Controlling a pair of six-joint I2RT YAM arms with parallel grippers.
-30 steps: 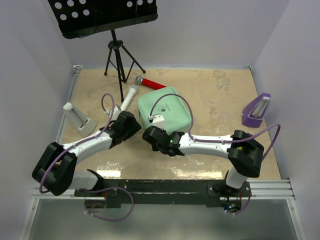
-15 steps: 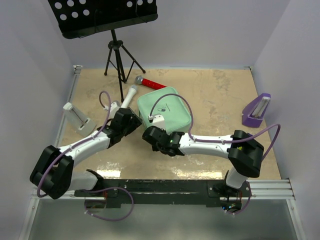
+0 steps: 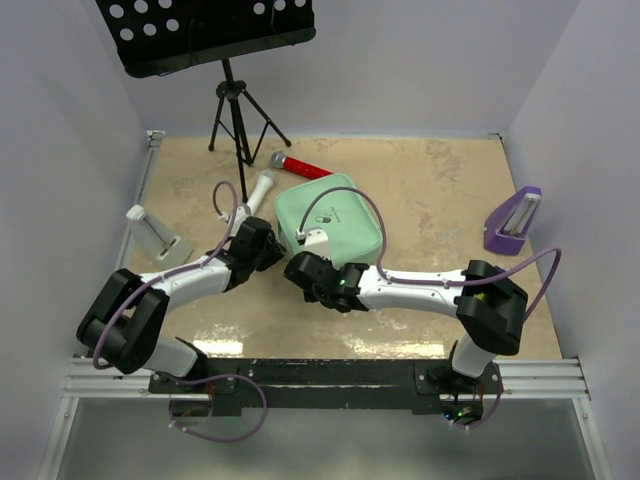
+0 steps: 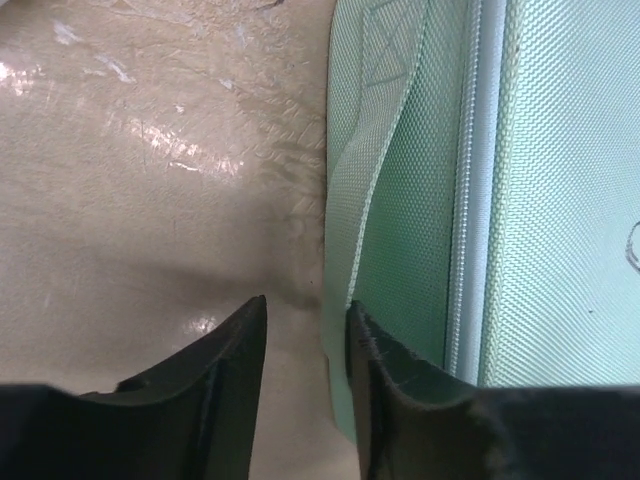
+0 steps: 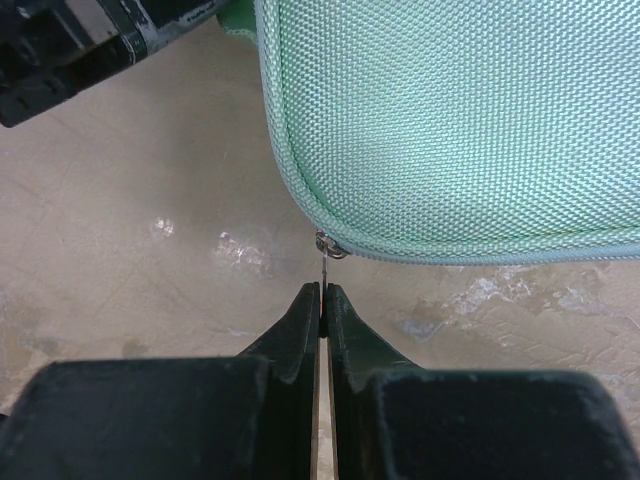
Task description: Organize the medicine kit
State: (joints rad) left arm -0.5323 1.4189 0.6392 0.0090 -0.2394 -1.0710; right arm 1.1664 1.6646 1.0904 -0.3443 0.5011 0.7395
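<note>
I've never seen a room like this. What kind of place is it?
Probably a robot test booth: a left arm and right arm bolted at a table edge, plain walls around it, and odd props like a music stand and red microphone.

The kit (image 3: pixel 330 222) lay mid-counter (image 3: pixel 440 190), a microphone (image 3: pixel 300 166) behind it, a music stand (image 3: pixel 232 110) back left. One holder (image 3: pixel 155 235) stood at the left edge, a dock (image 3: pixel 513 222) at the right. The left tool (image 4: pixel 305 318) sat at the kit's left side, the right tool (image 5: pixel 322 292) at its near corner, pinching the pull (image 5: pixel 325 262).
</note>
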